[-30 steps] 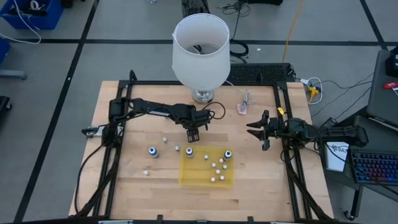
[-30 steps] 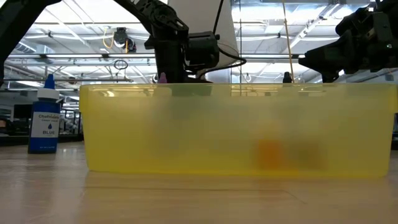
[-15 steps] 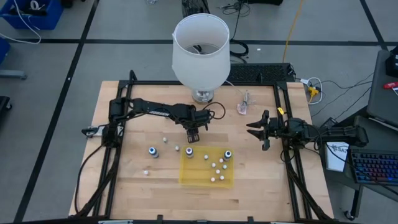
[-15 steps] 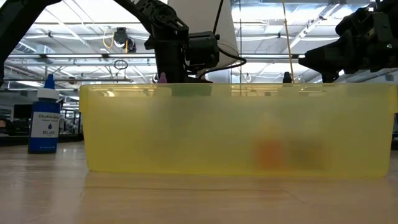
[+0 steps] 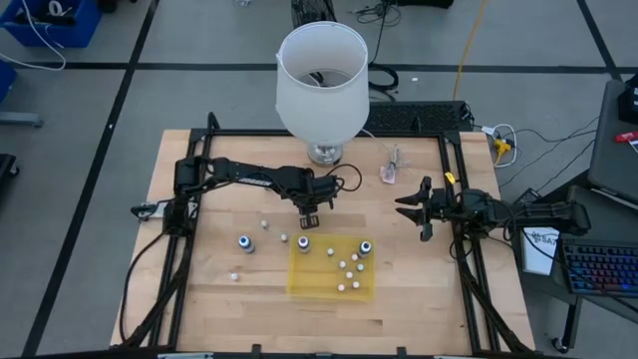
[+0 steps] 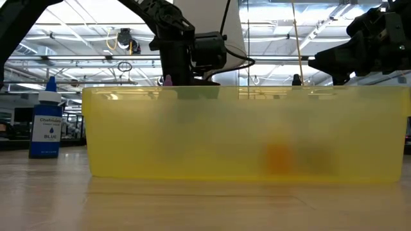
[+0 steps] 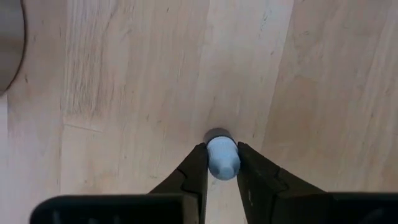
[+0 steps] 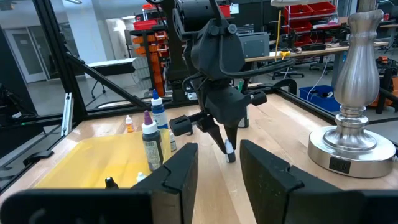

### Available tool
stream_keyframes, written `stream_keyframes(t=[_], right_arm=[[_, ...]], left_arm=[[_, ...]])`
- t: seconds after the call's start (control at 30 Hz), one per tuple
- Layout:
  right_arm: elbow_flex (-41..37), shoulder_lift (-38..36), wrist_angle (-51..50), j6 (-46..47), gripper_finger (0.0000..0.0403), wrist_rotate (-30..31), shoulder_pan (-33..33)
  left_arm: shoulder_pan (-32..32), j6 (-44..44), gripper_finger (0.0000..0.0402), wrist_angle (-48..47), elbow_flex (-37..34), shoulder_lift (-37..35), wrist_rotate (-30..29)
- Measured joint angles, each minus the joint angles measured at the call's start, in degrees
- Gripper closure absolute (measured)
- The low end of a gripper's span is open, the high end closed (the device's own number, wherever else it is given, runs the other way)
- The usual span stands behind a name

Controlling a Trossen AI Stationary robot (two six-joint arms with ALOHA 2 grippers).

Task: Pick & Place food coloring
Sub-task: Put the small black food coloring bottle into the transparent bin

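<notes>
Left wrist view shows the left end effector with its two dark fingers drawn in on a small pale blue cap, one finger pressed to each side of it, just above the bare wooden counter. From the high view this end effector sits on the counter between the lamp and the yellow tray, close to the tray's far edge. The right wrist view sees it too, pointing down with the whitish cap at its tip.

The right end effector waits over the right side of the counter, well apart from the tray. Its fingers stand apart with nothing between them.

The tray holds several small pale caps scattered on its floor, and a dark bottle stands upright at its far right corner. Another bottle stands at the tray's far left corner; whether it is just inside or just outside the wall cannot be told. A third bottle stands on the counter left of the tray, with loose pale caps near it. In the low view the tray's cloudy wall fills the frame, an orange blur behind it, and a blue bottle stands to its left.
</notes>
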Motion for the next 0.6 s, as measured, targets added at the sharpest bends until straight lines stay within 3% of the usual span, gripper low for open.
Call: stream_keyframes(t=[0.23, 0.6], right_arm=[[0.0, 0.0, 0.0, 0.0, 0.0291, 0.0, 0.0], [0.0, 0.0, 0.1, 0.0, 0.0291, 0.0, 0.0]], left_arm=[[-3.1, -1.2, 0.0337, -3.6, 1.7, -4.4, -2.5], [-15.2, -1.1, 0.0333, -8.2, 9.1, -8.8, -3.1]])
